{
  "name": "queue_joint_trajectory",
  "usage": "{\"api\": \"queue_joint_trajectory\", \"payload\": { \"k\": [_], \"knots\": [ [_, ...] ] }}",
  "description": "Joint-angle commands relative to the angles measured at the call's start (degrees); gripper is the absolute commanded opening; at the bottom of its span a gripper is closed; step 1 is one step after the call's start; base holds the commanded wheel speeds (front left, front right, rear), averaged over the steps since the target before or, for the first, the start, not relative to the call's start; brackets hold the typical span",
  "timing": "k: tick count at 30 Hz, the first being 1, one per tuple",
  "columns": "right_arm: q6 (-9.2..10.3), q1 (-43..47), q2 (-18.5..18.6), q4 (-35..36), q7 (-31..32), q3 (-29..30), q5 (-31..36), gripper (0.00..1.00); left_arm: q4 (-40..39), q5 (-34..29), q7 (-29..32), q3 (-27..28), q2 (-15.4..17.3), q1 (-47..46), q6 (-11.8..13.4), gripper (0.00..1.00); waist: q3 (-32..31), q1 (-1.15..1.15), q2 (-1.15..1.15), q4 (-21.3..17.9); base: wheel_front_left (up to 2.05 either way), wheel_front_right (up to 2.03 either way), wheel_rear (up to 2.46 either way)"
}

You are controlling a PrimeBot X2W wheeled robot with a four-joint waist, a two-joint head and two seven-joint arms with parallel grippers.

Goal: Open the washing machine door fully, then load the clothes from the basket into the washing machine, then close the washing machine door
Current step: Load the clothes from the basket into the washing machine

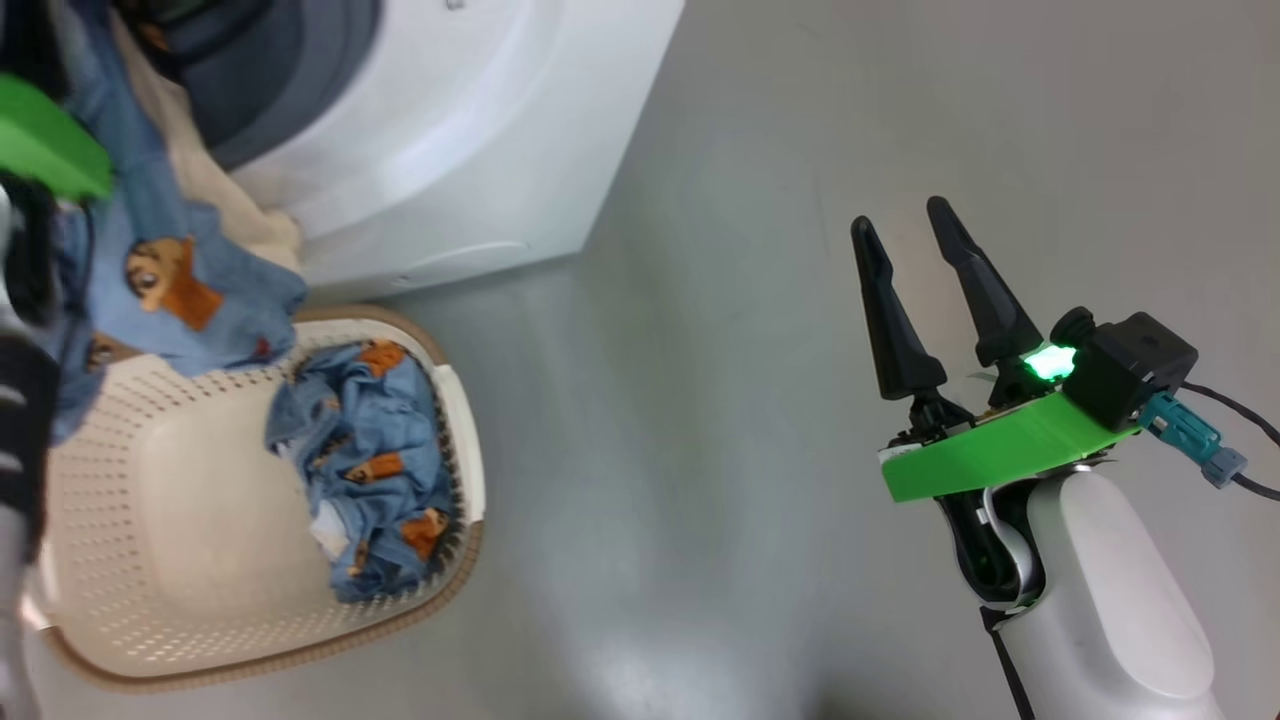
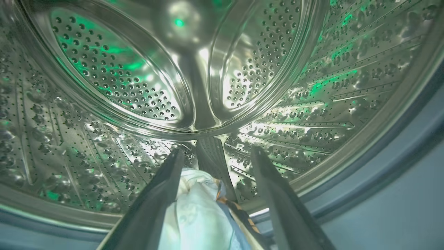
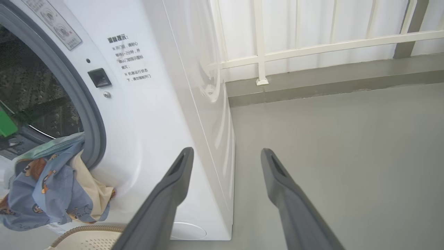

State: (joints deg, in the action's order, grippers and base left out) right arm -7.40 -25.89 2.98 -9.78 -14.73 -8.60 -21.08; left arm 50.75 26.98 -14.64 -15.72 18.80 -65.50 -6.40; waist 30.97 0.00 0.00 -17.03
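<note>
Clothes [image 1: 230, 305] hanging over gasket [image 3: 89, 104] edge, left tool [image 2: 218, 150] spread inside drum [image 2: 138, 86], right tool [image 1: 900, 215] spread above floor [image 1: 700, 420]

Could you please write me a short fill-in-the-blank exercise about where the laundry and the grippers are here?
The left gripper reaches into the washing machine's steel ____.
A blue printed garment hangs from the machine's opening; more clothes lie in the ____.
The right gripper's jaws stand ____, gripping nothing.
Missing words: drum; basket; open.
</note>
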Motion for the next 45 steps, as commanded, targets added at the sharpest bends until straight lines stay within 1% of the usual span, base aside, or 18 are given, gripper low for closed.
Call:
{"api": "queue_joint_trajectory", "payload": {
  "k": [1, 5, 10, 15, 24, 31, 36, 45],
  "knots": [
    [-0.09, 1.41, -0.1, 1.05, -0.27, -0.57, 0.91, 1.0, -3.45, -0.48, -0.36, 1.68, 2.11, 2.87, -0.13, 1.0, -2.53, 0.0, 0.0, 2.2, 0.0, 0.0, 0.0],
    [-0.09, 1.94, -0.08, 1.03, -0.27, 0.02, 1.34, 1.0, -7.12, -0.51, -0.36, 2.45, 1.87, 7.11, -0.23, 1.0, -3.24, 0.0, 0.0, 3.18, 0.0, 0.0, 0.0],
    [-0.09, 2.46, 0.4, 1.46, -0.27, 0.79, 1.53, 1.0, -14.64, -0.39, -0.36, 4.29, 1.81, 15.12, 0.23, 1.0, -3.9, 0.0, 0.0, 4.51, 0.0, 0.0, 0.0],
    [-0.09, 2.69, 0.53, 1.64, -0.27, 1.06, 1.57, 1.0, -24.21, -1.37, -0.36, 5.49, 2.51, 24.37, 0.94, 1.0, -4.64, 0.0, 0.0, 5.33, 0.0, 0.0, 0.0],
    [-0.09, 3.56, 1.31, 2.22, -0.27, 1.09, 1.68, 1.0, -38.69, -0.64, -0.36, 7.84, 2.37, 40.37, 3.92, 1.0, -5.58, 0.0, 0.0, 6.63, 0.0, 0.0, 0.0],
    [-0.09, 4.19, 1.98, 2.72, -0.27, 1.2, 1.67, 1.0, -46.74, -0.19, -0.36, 9.72, 1.13, 49.62, 6.74, 1.0, -6.19, 0.0, 0.0, 7.13, 0.0, 0.0, 0.0],
    [-0.09, 5.1, 2.61, 3.37, -0.27, 1.89, 1.79, 1.0, -50.5, -0.23, -0.28, 10.01, 0.6, 54.2, 7.93, 1.0, -7.04, 0.0, 0.0, 7.66, 0.0, 0.0, 0.0],
    [-0.09, 5.69, 2.97, 3.69, -0.27, 1.68, 1.81, 1.0, -50.18, 0.83, 0.6, 9.97, 0.39, 55.28, 8.39, 1.0, -7.4, 0.0, 0.0, 7.79, 0.0, 0.0, 0.0]
  ]
}}
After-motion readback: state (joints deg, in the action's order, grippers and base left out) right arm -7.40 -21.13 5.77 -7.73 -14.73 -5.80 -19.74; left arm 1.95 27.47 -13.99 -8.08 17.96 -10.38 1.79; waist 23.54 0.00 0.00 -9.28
